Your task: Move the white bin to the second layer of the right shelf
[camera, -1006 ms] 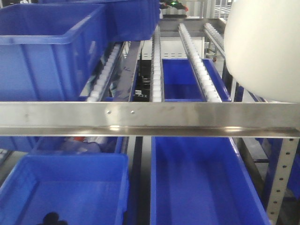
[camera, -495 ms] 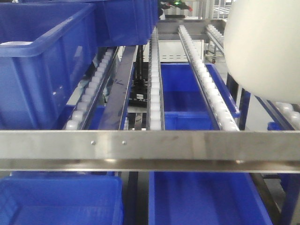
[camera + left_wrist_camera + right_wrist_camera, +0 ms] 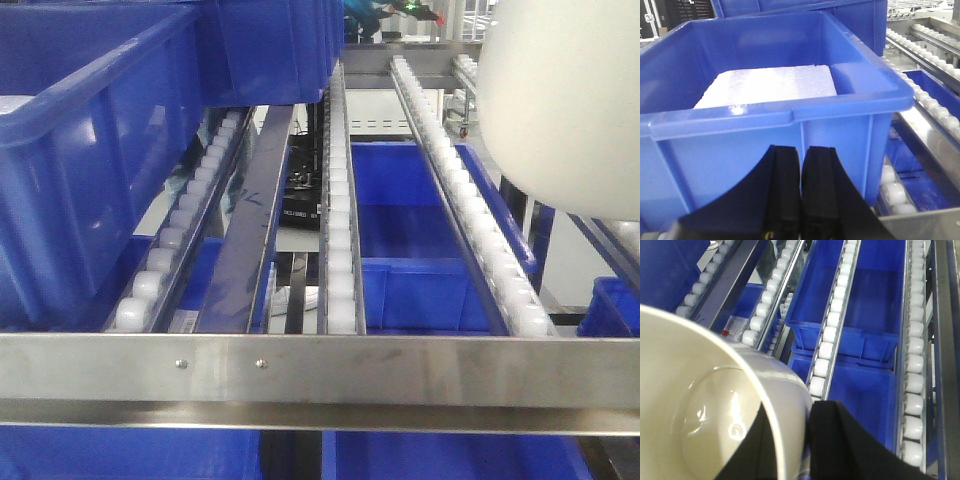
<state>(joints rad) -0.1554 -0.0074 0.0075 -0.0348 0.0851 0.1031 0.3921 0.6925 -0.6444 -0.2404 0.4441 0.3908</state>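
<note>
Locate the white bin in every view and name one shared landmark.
Front view: white bin fills the upper right corner.
Left wrist: not in it.
Right wrist: white bin at lower left, mouth toward camera.
Shared landmark: the white roller rails.

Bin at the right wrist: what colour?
Glossy cream-white bin, no markings; shows best in the right wrist view.

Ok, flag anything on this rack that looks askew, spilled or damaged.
Nothing looks spilled or damaged. The roller rails run straight and the blue crate rests on them. Only the white bin is off the rack: it hangs above the right-hand rails, pinched at its rim by the right gripper.
</note>
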